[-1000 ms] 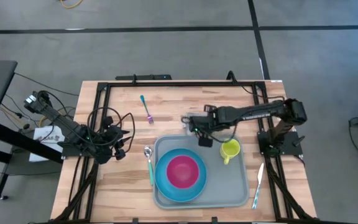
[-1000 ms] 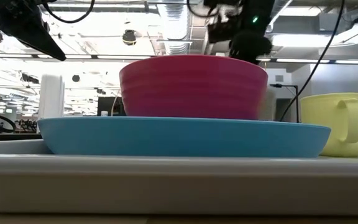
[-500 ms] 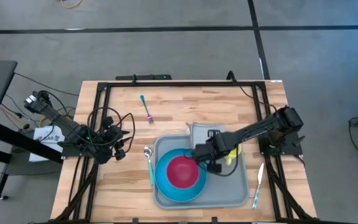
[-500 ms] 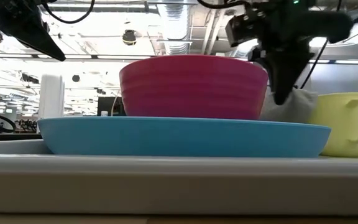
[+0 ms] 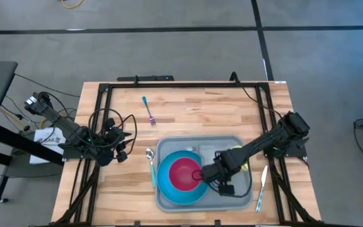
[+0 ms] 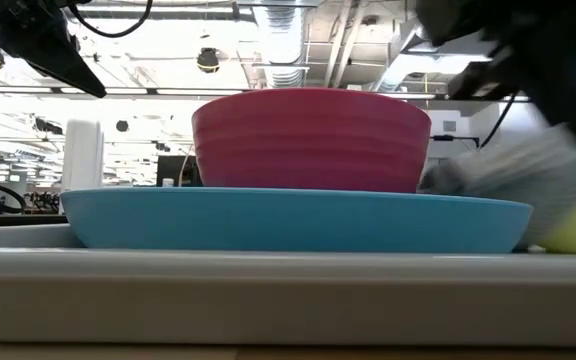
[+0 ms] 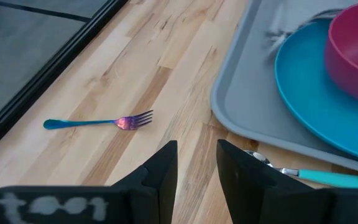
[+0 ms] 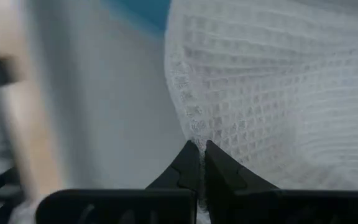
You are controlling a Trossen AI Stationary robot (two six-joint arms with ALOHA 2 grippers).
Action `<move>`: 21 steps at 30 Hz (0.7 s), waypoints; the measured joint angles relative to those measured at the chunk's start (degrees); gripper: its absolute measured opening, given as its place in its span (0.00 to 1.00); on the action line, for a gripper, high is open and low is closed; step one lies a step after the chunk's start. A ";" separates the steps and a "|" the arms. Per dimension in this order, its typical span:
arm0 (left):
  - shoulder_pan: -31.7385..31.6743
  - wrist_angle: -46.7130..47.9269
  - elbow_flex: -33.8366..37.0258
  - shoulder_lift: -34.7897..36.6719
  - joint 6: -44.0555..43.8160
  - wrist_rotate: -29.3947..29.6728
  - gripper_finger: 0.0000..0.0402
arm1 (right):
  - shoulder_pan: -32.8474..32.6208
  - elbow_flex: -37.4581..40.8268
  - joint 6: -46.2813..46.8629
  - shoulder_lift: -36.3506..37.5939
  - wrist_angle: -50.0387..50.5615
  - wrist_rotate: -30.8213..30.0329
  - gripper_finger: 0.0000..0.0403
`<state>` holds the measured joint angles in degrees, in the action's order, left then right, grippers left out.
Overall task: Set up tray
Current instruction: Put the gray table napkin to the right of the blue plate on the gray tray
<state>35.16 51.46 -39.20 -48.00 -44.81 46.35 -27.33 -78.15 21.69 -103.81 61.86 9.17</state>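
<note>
Grey tray point(image 5: 169, 203) at the worktop's point(image 5: 188, 107) near edge takes a napkin.
From above, the right gripper point(image 5: 208, 174) hovers beside the pink bowl point(image 5: 185, 174) on the blue plate point(image 5: 164, 185); its wrist view shows jaws pinched on waffle cloth point(image 8: 278, 87). Best lowered flat before release. Left gripper point(image 7: 196, 163), jaws parted, waits above bare table near the fork point(image 7: 98, 122).

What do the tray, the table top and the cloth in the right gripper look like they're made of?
Tray: likely plastic, matte grey, smooth moulded rim. Table top: wood, pale jointed strips with visible grain. Cloth: woven fabric, white-grey waffle weave, pinched in the shut right gripper.
</note>
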 joint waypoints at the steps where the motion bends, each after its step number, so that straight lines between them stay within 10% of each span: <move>1: 0.02 0.00 0.00 -0.01 -0.01 0.00 0.26 | -0.60 0.00 -0.02 -0.20 -0.39 1.93 0.00; 21: 0.02 0.01 0.00 -0.01 0.10 0.00 0.26 | -4.42 0.01 7.32 -0.44 -4.73 3.86 0.26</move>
<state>35.18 51.47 -39.20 -48.01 -44.71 46.35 -31.75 -78.14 29.02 -104.25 57.12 13.03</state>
